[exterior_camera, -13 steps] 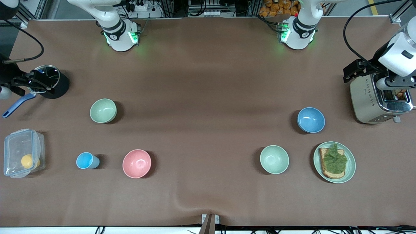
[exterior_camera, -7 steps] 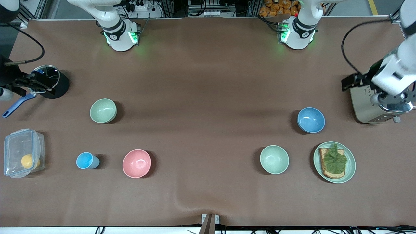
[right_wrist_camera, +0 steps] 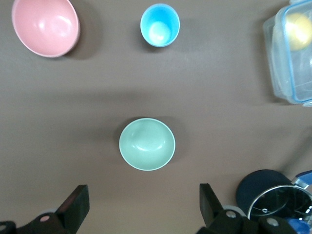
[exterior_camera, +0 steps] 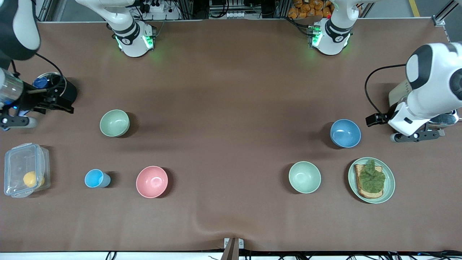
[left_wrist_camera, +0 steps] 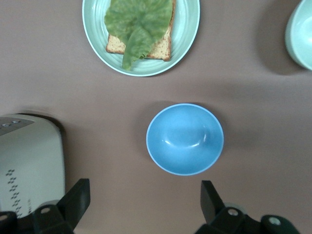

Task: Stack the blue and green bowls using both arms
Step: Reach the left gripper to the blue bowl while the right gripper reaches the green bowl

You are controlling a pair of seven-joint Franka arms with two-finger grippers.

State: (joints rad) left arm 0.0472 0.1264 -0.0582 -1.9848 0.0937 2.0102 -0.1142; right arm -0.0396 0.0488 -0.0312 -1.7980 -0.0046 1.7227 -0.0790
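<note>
Toast (exterior_camera: pixel 368 180) with lettuce (exterior_camera: pixel 371 177) on plate (exterior_camera: pixel 389 187); blue bowl (exterior_camera: pixel 345 133) empty.

A brown cloth-covered table (exterior_camera: pixel 231 90) fills the view, with aluminium framing (exterior_camera: pixel 442 11) and cables along its upper edge.

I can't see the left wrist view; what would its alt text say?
A blue bowl sits empty on the brown table, framed by the left tool's open fingers. Around it: a green plate with toast and lettuce, a toaster, another bowl's edge.
</note>
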